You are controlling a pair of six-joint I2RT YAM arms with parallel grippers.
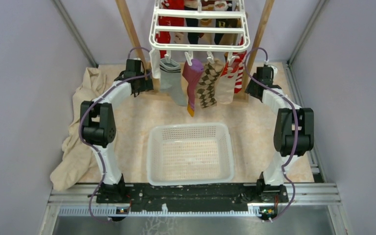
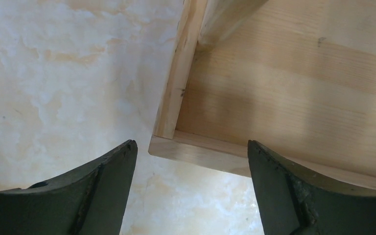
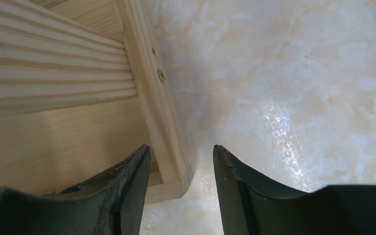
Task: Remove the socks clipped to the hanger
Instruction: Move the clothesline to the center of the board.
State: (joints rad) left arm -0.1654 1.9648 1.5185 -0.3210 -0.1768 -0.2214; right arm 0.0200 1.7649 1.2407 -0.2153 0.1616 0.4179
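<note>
Nearest the arm bases, the top view shows a white mesh basket (image 1: 191,129) on the marbled table (image 1: 137,117), with a beige cloth (image 1: 78,142) bunched along the table's left side. Neither wrist camera catches these.

The left wrist view shows the left gripper (image 2: 191,145) with fingers spread wide and nothing between them, above a corner of the wooden frame (image 2: 284,98). The right wrist view shows the right gripper (image 3: 181,147) also parted and empty, over the opposite corner of the frame's base.

Only the top view shows the hanger (image 1: 198,30), a white slatted rack between the frame's 2 posts, beyond the basket. The socks (image 1: 205,83) dangle from its clips. The front row has a grey striped sock (image 1: 171,81), a magenta sock (image 1: 192,85), a brown argyle sock (image 1: 206,87), a tan sock (image 1: 225,84) and a red-white striped sock (image 1: 236,67). Red and dark ones hang behind, partly hidden by slats.
</note>
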